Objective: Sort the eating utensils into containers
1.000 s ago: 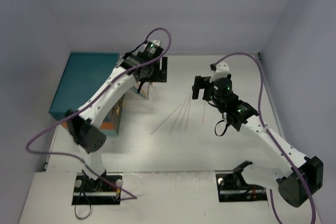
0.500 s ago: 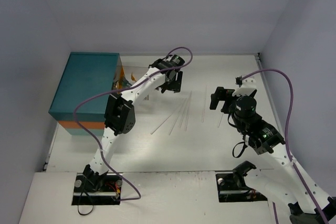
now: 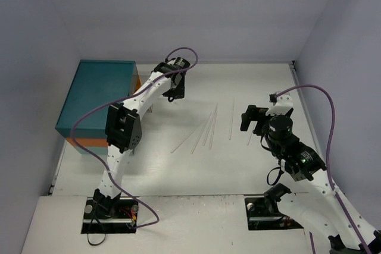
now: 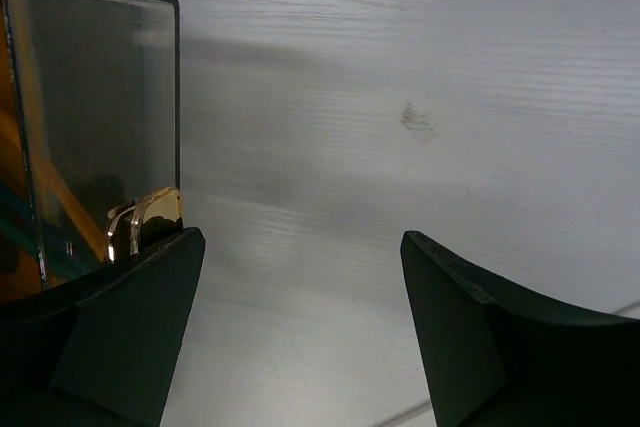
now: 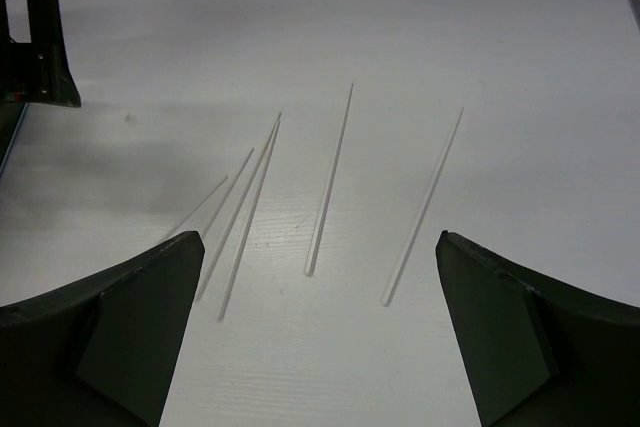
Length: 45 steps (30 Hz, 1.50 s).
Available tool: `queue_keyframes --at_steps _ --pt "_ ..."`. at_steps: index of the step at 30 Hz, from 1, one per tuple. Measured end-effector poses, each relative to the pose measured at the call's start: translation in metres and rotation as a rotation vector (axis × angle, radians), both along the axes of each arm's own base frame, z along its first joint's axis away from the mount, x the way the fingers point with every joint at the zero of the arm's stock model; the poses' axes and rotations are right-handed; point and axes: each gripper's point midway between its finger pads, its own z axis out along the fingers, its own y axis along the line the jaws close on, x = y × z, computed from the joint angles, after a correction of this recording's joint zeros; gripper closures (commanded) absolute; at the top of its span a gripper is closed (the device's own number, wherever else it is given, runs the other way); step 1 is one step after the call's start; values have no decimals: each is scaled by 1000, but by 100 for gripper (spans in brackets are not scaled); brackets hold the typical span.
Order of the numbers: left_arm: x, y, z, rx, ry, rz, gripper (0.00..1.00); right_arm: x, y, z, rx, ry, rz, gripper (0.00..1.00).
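Several thin pale chopsticks [image 3: 209, 128] lie loose on the white table, fanned out in front of my right gripper [image 5: 320, 347], which stands open above them with nothing between its fingers [image 5: 120, 337]. One chopstick [image 5: 328, 182] points at the gap, and another [image 5: 424, 207] lies to its right. The teal chest [image 3: 98, 96] with an orange band sits at the left. My left gripper [image 3: 174, 93] hangs open just right of it. In the left wrist view a pale drawer front [image 4: 100, 107] with a gold handle [image 4: 148, 215] stands beside the left finger [image 4: 120, 337]. Orange and teal shapes show through it.
Grey walls close in the table on the left, back and right. Purple cables loop over both arms. My left gripper [image 5: 40, 47] shows at the far left of the right wrist view. Both arm bases sit on the near edge.
My left gripper swung out to the right, then back toward the chest, opening a little wider. My right gripper drew back to the right and nearer, away from the chopsticks, and opened fully.
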Motion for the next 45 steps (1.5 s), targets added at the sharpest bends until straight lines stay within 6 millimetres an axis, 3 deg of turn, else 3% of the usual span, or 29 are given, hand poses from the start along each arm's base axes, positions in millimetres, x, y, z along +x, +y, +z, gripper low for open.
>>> queue_keyframes --at_steps 7,14,25,28,34,37,42,45 --pt "2 40 -3 46 13 73 21 2 1 -8 -8 25 -3 0" --pt "1 68 -4 78 25 116 17 1 1 -15 -14 42 -1 0" --pt "2 67 17 36 -15 106 15 0 3 -16 -5 46 5 0" --pt "-1 57 25 24 -17 63 15 0 3 -16 -5 45 5 0" --pt "-17 1 69 -51 -93 -81 15 0 4 -16 -5 46 7 0" --pt "-34 -12 108 -104 -158 -130 15 0 5 -16 0 48 15 0" --pt "-54 11 167 -122 -264 -134 15 -2 7 -16 11 47 23 0" --pt "-62 31 180 -97 -282 -119 15 -2 7 -19 14 53 26 0"
